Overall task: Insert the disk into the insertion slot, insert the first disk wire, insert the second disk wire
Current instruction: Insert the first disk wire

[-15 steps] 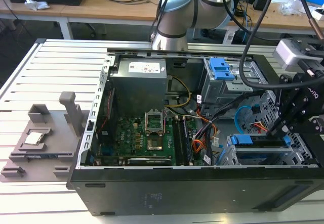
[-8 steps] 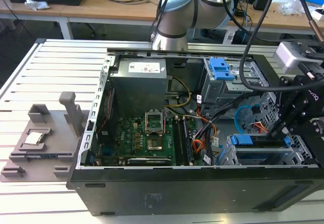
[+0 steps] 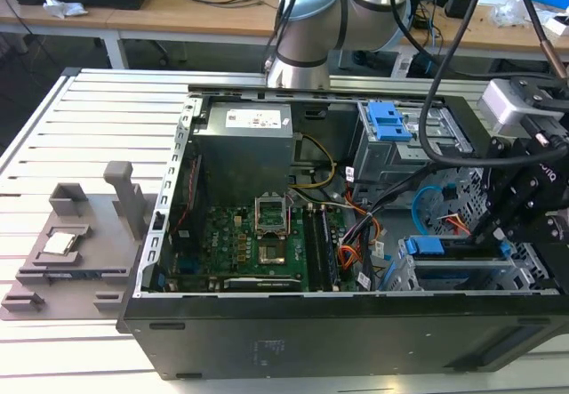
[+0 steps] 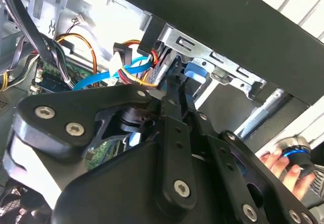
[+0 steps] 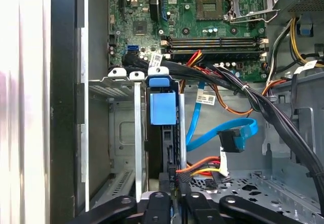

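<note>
On a slatted surface [image 3: 107, 109] an open case [image 3: 267, 341] is laid. The disk [image 5: 163, 107] is seated in the slot [image 5: 124, 128]. The gripper [image 5: 173, 186] is placed by the first wire [image 5: 202, 164]; its jaws are almost closed. The wire is judged limp, and is best taken at its plug.

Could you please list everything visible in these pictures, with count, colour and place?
disk: one, blue-framed, seated in the insertion slot.
first disk wire: one, red-orange-black, beside the disk, by the gripper.
second disk wire: one, light blue, looped beside the insertion slot.
bracket: one, blue, on the taller grey cage.
motherboard: one, green, on the case floor.
power supply: one, grey, inside the case.
case: one, black, lying open on the table.
fixture: one, grey, on the table at the exterior view's left.
hand: one person's, outside the case, on a blue-ringed knob.
arm: one, silver and pale blue, behind the case.
gripper: one, black, at the disk's end.
</note>
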`<state>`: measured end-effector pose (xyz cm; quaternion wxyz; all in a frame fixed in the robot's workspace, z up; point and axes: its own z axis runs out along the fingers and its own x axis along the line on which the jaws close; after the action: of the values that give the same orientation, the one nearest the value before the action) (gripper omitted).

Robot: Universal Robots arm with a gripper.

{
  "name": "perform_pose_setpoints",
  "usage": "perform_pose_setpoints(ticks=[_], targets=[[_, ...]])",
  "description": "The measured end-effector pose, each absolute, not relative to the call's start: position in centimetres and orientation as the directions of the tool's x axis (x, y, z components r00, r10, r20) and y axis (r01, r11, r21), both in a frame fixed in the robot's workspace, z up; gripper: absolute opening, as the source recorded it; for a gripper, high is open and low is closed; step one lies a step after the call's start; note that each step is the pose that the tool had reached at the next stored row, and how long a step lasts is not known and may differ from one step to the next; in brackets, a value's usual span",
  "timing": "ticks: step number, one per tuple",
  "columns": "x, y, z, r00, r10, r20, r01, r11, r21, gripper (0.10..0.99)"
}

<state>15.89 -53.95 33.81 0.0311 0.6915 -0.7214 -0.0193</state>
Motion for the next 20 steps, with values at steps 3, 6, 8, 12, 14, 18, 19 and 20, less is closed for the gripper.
perform_pose_setpoints(ticks=[3,6,8,12,14,18,19,20], targets=[[15.9,-53.9,33.9,-0.042,-0.999,0.019,-0.997,0.043,0.071,0.239],[15.9,-53.9,34.4,-0.042,-0.999,0.019,-0.997,0.043,0.071,0.239],[15.9,-53.9,35.5,-0.042,-0.999,0.019,-0.997,0.043,0.071,0.239],[15.9,-53.9,36.8,-0.042,-0.999,0.019,-0.997,0.043,0.071,0.239],[15.9,-53.9,37.3,-0.042,-0.999,0.019,-0.997,0.043,0.071,0.239],[15.9,-53.9,38.3,-0.042,-0.999,0.019,-0.997,0.043,0.071,0.239],[15.9,-53.9,38.8,-0.042,-0.999,0.019,-0.997,0.043,0.071,0.239],[15.9,-53.9,39.1,-0.042,-0.999,0.019,-0.997,0.043,0.071,0.239]])
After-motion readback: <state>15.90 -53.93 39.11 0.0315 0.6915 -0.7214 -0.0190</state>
